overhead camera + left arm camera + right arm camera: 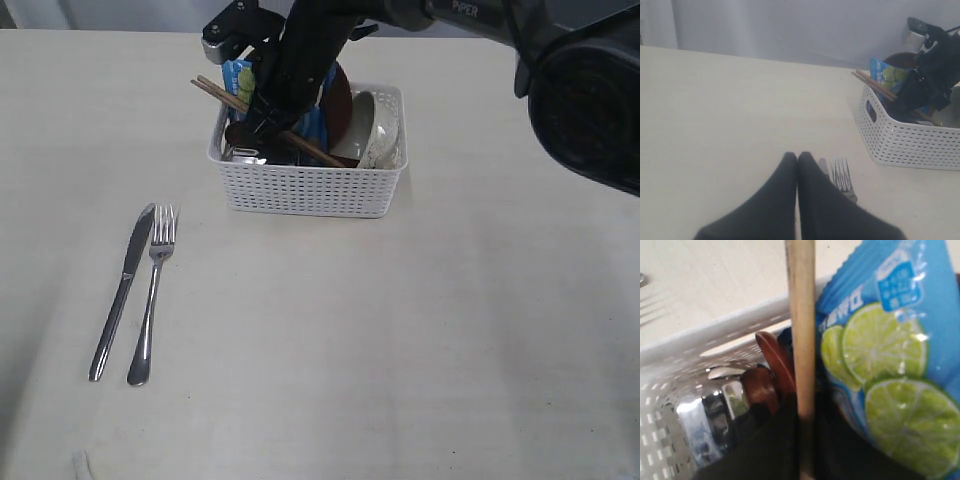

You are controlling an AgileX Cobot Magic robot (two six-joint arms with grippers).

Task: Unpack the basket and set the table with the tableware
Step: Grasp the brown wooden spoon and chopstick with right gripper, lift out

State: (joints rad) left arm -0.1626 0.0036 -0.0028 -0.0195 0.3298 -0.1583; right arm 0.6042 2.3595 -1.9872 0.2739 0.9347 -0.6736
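The white basket (310, 188) stands at the back middle of the table (400, 330). In it are the wooden chopsticks (215, 92), which slant out over its left rim, a brown plate (341, 100), an off-white bowl (378, 130) and a steel cup (243, 155). My right gripper (806, 415) reaches into the basket and is shut on the chopsticks (801, 330), next to the dark red spoon (772, 370). The knife (122, 290) and fork (152, 295) lie side by side on the table at the left. My left gripper (798, 156) is shut and empty, well away from them.
A blue chip bag (238, 78) with lime pictures stands in the basket against the chopsticks. The right arm (420, 15) comes in from the upper right over the basket. A small white object (80, 465) lies at the front left edge.
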